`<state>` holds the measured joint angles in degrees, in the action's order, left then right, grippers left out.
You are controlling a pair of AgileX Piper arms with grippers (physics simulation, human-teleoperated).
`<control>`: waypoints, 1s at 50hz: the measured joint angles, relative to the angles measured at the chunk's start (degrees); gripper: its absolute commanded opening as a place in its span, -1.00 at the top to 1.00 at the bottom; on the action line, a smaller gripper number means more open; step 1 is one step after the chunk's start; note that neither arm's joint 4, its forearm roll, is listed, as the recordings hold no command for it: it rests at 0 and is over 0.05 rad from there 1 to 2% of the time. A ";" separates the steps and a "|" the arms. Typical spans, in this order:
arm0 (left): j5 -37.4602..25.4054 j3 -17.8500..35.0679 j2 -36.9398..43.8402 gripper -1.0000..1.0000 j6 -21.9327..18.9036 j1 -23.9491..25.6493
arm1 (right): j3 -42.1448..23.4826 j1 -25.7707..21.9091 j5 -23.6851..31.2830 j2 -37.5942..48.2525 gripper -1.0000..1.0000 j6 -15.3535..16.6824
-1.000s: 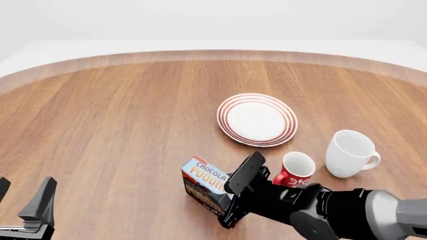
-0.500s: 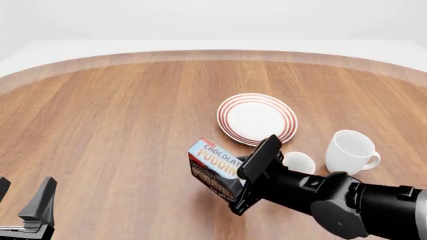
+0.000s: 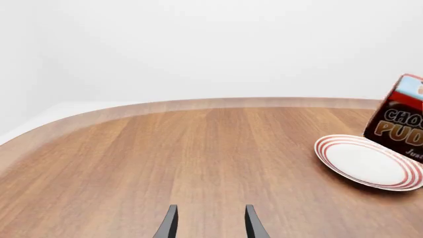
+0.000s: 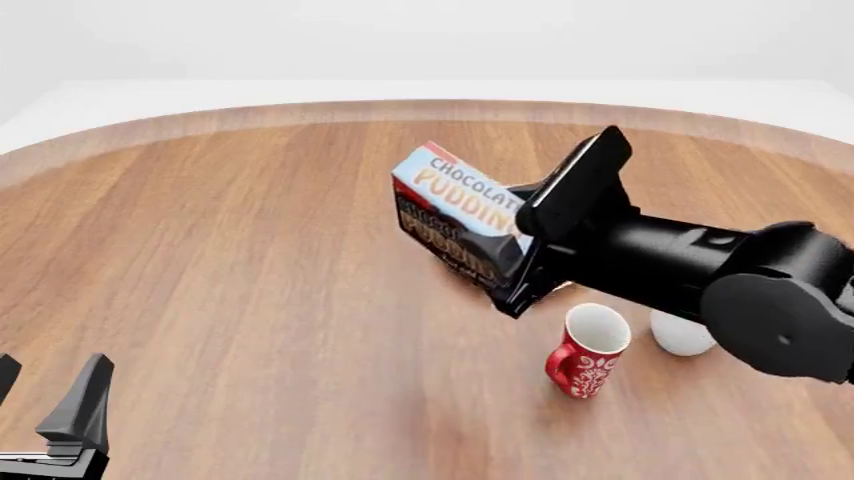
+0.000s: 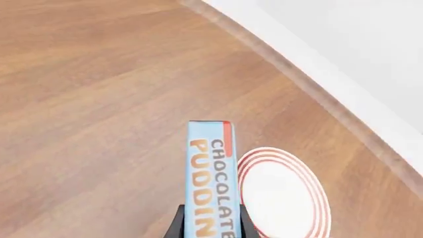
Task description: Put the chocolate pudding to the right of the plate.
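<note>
Jaws on my right gripper (image 4: 523,262) are clamped on the chocolate pudding (image 4: 461,219), holding it clear of the bench (image 4: 240,250) with its blue lettered face tilted up toward the front camera. My right arm (image 4: 694,275) reaches in from the right, stretched across at a slant above the red mug (image 4: 585,350) and the white mug (image 4: 682,335), whose upper part it covers. From the front I can see only parts of the plate's rim, since the carton and arm sit in front of it. My right wrist camera shows it: the plate (image 5: 283,196) lies on the wood below, just beside the carton's edge (image 5: 210,178). My left wrist camera catches the carton (image 3: 399,121) hanging above the plate (image 3: 367,161). My left gripper (image 4: 47,425) sits low at the near left, jaws spread apart with nothing between them.
</note>
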<state>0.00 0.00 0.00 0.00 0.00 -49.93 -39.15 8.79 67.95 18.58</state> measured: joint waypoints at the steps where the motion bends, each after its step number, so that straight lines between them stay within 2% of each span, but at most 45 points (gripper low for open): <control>1: 0.00 0.00 0.00 -1.00 0.00 0.00 | -0.86 0.41 0.49 -0.17 1.00 0.37; 12: 0.00 0.00 0.00 -1.00 0.00 0.00 | -9.84 4.31 5.45 -1.31 1.00 2.50; 25: 0.00 0.00 0.00 -1.00 0.00 0.00 | -20.46 9.18 8.71 1.83 1.00 0.95; 34: 0.00 0.00 0.00 -1.00 0.00 0.00 | -26.87 11.64 9.24 7.68 1.00 0.44; 50: 0.00 0.00 0.00 -1.00 0.00 0.00 | -44.01 18.42 11.84 22.49 1.00 -0.47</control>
<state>0.00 0.00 0.00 0.00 0.00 -93.94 -20.73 20.62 90.43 18.11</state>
